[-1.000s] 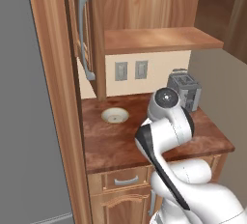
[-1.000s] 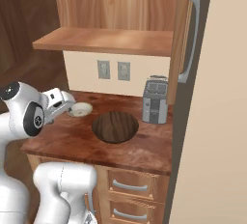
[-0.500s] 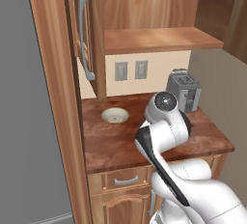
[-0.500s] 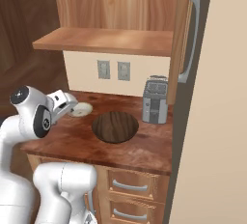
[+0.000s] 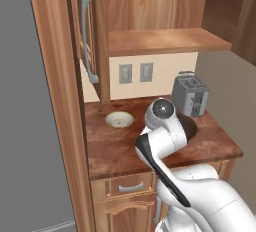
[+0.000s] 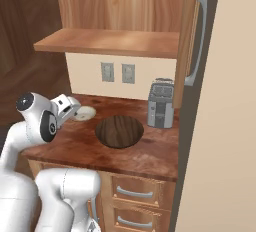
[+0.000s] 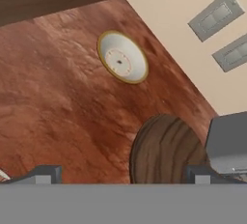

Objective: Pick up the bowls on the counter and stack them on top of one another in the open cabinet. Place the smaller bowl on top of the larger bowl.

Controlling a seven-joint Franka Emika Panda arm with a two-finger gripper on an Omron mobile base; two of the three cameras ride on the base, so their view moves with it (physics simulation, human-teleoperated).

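Observation:
The smaller bowl (image 5: 119, 120) is cream-white and sits on the counter (image 5: 115, 146) near the back left. The larger bowl (image 6: 120, 131), dark brown wood-grain, lies to its right in front of the toaster; in the left base view only its edge (image 5: 189, 125) peeks past the arm. My gripper (image 6: 69, 109) hovers above the counter's front left, just short of the smaller bowl (image 6: 86, 113). In the hand view both bowls lie ahead, the smaller bowl (image 7: 122, 57) farther and the larger bowl (image 7: 164, 150) nearer. My gripper (image 7: 123, 175) is open with nothing between its fingertips (image 7: 46, 174). The open cabinet's shelf (image 5: 165, 40) is bare.
A grey toaster (image 6: 161, 103) stands at the back right of the counter. Two wall outlets (image 5: 134, 73) sit under the shelf. The cabinet door (image 5: 80, 36) with its bar handle hangs open on the left. Drawers (image 6: 135, 193) are below the worktop.
The arm's elbow has dropped lower and shifted right, bringing the hand slightly closer to the cream bowl. Both bowls have stayed put and the jaws are still wide.

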